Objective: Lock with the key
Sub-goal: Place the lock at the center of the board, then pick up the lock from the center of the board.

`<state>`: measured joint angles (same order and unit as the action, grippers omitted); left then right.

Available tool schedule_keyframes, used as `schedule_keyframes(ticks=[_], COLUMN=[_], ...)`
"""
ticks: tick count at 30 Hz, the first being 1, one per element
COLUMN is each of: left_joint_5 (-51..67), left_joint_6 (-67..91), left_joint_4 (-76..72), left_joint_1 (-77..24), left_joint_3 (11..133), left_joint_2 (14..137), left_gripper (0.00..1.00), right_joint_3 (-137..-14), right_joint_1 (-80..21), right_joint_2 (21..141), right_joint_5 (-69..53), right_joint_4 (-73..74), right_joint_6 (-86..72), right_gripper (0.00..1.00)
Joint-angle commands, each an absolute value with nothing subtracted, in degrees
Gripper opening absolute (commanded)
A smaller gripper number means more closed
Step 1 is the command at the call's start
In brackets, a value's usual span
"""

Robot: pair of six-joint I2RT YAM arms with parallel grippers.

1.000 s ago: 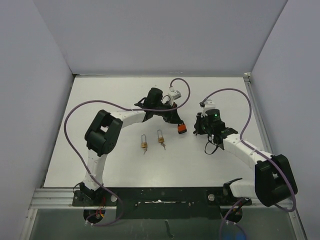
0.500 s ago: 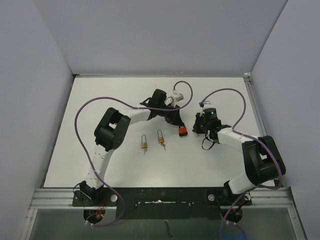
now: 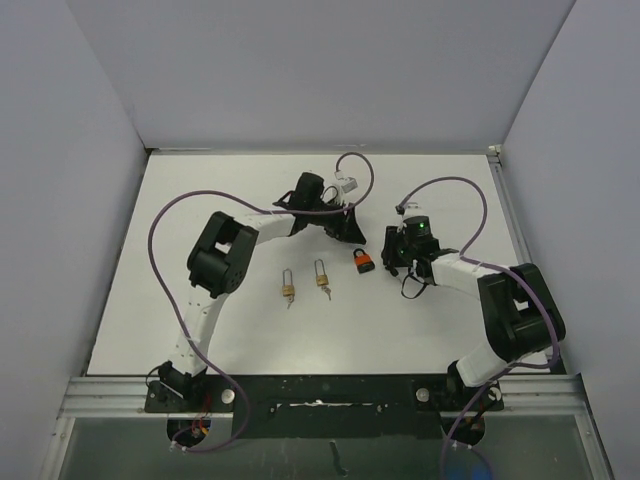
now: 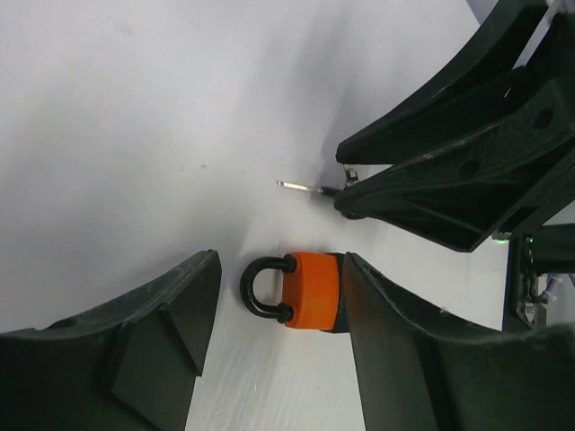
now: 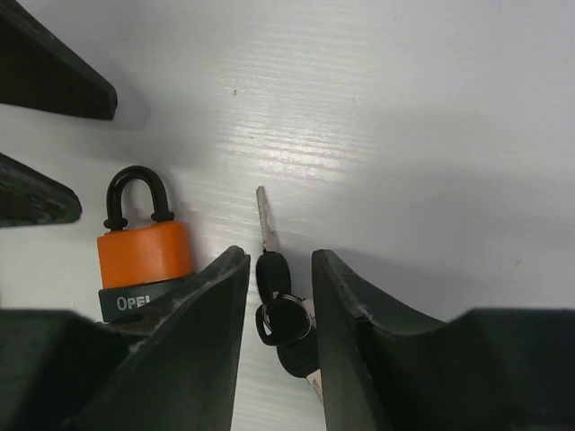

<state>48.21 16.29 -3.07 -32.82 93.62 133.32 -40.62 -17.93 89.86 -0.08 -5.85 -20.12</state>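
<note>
The orange padlock [image 4: 310,289] and key [image 5: 262,220] were shown loose between the parted jaws of left gripper [image 4: 280,269] and right gripper [image 5: 279,260]. Locking was judged done; withdrawal was called for.

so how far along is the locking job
Looks done: the orange padlock with black shackle has both legs seated. In hand: nothing; the left gripper stands open around it, the right gripper open around the black-headed metal key, lying out of the lock. Left: perhaps only backing away.
</note>
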Motion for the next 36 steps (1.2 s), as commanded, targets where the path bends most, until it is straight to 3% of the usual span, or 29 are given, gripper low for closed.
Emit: schedule_keyframes(ticks=[1, 6, 8, 11, 14, 18, 27, 36], left_joint_5=[50.4, 50.0, 49.7, 49.7, 49.3, 48.5, 42.1, 29.4], left_joint_6=[19.6, 21.1, 22.3, 24.3, 25.5, 26.0, 25.8, 19.9], left_joint_4=[-10.7, -13.6, -16.4, -20.3, -23.2, -25.1, -25.8, -14.5], left_joint_1=[-31.3, -30.2, -29.4, -28.2, -27.3, -26.7, -24.7, -24.3], left_joint_3=[97.2, 94.4, 91.5, 87.1, 82.7, 78.3, 67.5, 57.8], left_joint_2=[133.8, 130.8, 128.5, 124.9, 121.4, 117.5, 107.7, 95.9], left_gripper=[0.56, 0.57, 0.57, 0.57, 0.57, 0.57, 0.57, 0.57], right_joint_3=[-41.2, -39.8, -39.4, -39.4, -40.9, -43.9, -38.7, -43.6], right_joint_1=[-17.7, -17.7, -17.7, -17.5, -17.2, -16.5, -17.4, -33.3], right_joint_2=[87.3, 81.8, 78.2, 72.9, 69.2, 66.3, 59.0, 67.3], right_joint_5=[0.0, 2.1, 3.5, 4.9, 6.7, 9.0, 2.3, 14.0], right_joint_4=[-9.9, -11.4, -11.6, -11.5, -9.2, -3.7, -6.1, 3.3], right_joint_6=[-19.7, -19.3, -18.9, -18.3, -18.7, -22.7, -21.5, -16.1], right_gripper=[0.38, 0.41, 0.48, 0.67, 0.98, 0.98, 0.98, 0.98])
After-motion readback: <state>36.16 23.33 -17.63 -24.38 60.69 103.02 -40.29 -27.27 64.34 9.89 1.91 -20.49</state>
